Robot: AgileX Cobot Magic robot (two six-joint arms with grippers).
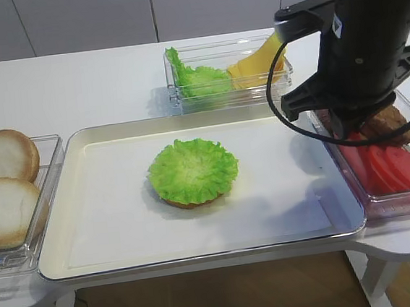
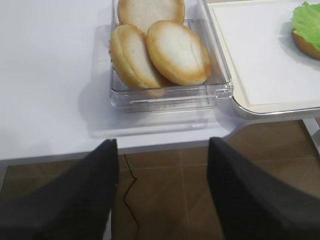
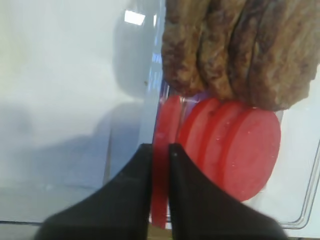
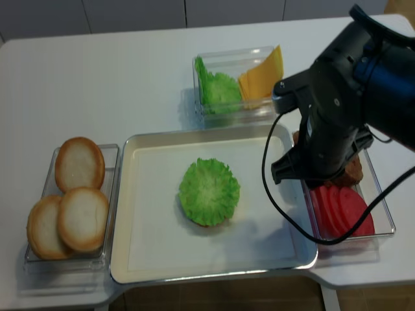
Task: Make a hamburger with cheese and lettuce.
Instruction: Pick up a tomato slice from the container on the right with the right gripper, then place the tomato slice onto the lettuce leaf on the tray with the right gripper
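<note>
The hamburger (image 1: 192, 173) on the tray (image 1: 110, 228) has bun base and lettuce only, the cheese (image 1: 255, 65) remains in its bin, the right gripper (image 3: 160, 150) pinches a red slice (image 3: 159, 170), and the left gripper (image 2: 162, 150) gapes empty.

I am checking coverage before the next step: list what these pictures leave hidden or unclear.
- Right gripper: the arm hides it in both high views; the wrist view shows the jaws close around a red slice, contact unclear.
- Brown patties: wrist view cuts them off at the top.
- Cheese: the arm covers its right corner.
- Left gripper: outside both high views.
</note>
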